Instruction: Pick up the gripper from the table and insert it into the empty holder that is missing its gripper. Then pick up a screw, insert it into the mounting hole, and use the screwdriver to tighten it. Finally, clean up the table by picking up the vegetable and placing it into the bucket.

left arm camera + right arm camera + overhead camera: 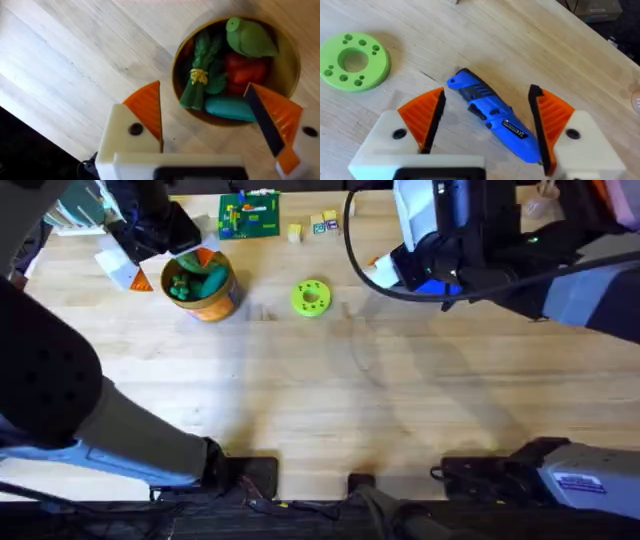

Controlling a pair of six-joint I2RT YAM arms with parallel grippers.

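Overhead: the left arm is reaching toward eleven o'clock, its left gripper (160,265) hanging just beside the bucket (203,285), which is standing at ten o'clock on the table (330,390) and holding vegetables (195,280). A lime-green disc (311,297) is lying near twelve o'clock, and a green board (250,216) with coloured details too small to make out is lying beyond it. The right arm is stretching toward one o'clock, its right gripper (400,272) poised above the screwdriver (436,286).

Left wrist: the gripper (205,125) is hovering wide open and empty over the bucket (287,55), where asparagus (200,67), a green pear-like piece (248,37) and red pieces are lying.

Right wrist: the gripper (487,122) is spreading wide, gripping nothing, its orange pads (422,117) straddling the screwdriver (492,120), which is lying flat between them without touching. Its small label is unreadable. The green disc (354,61) is resting at ten o'clock.
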